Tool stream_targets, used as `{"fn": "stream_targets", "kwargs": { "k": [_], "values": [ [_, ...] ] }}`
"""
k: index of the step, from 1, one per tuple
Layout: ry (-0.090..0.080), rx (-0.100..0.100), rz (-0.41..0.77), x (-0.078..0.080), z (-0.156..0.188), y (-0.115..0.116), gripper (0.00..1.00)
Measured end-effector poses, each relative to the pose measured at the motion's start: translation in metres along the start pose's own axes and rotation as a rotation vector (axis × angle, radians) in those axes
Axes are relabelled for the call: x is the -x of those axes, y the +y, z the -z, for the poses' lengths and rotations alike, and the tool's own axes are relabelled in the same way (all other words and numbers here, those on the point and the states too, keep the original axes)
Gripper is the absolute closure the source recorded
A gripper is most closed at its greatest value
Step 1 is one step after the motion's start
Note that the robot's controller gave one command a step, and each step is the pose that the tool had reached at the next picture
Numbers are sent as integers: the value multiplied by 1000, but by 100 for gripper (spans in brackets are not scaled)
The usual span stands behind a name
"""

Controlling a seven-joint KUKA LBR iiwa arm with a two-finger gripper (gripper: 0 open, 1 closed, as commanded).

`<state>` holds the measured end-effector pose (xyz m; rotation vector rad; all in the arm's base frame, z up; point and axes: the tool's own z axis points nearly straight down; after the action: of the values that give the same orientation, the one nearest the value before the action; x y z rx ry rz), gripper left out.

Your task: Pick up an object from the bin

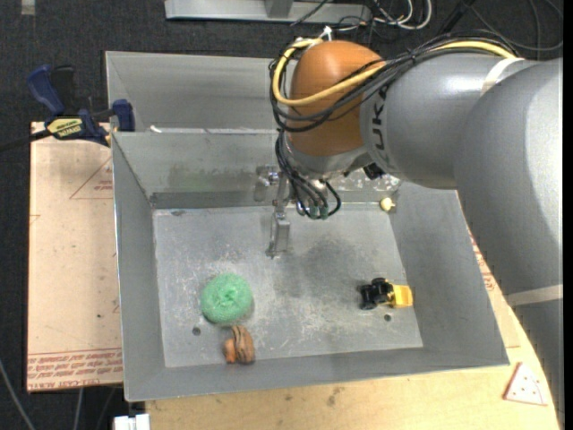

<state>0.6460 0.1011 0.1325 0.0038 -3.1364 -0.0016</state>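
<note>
The gripper (pixel 279 236) is hanging low over bare floor of the bin (pixel 134 267), close to the back wall. Whether it is released or clenched I cannot tell. Besides a small yellow thing at the back right, 3 things are lying loose, all forward of it:

- A green puff (pixel 226 298) is sitting ahead of it, toward the view's left.
- A brown lump (pixel 239 346) is lying further forward, just beyond the puff and nearly touching it.
- A yellow-black toy (pixel 386 295) is sitting ahead toward the view's right, well apart from the other 2.

Nothing is lying under the gripper, so the step in hand is probably choosing a target and lining up over it. The puff is looking like the best pick: it is nearest, round, apparently soft, and the biggest of the 3.

Doing this well likely means centring over the puff's middle, spreading wide before descending, and going straight down almost to the floor. Closing across its width, parallel to the front wall, should be keeping the lump out of the grasp. The toy is looking small and uneven, so it could be slipping more easily.
</note>
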Motion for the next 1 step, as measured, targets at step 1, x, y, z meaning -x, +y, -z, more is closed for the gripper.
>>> {"fn": "stream_targets", "kwargs": {
  "k": [1],
  "values": [
    [-7, 1, -1, 1, 5, 0, 0]
  ]
}}
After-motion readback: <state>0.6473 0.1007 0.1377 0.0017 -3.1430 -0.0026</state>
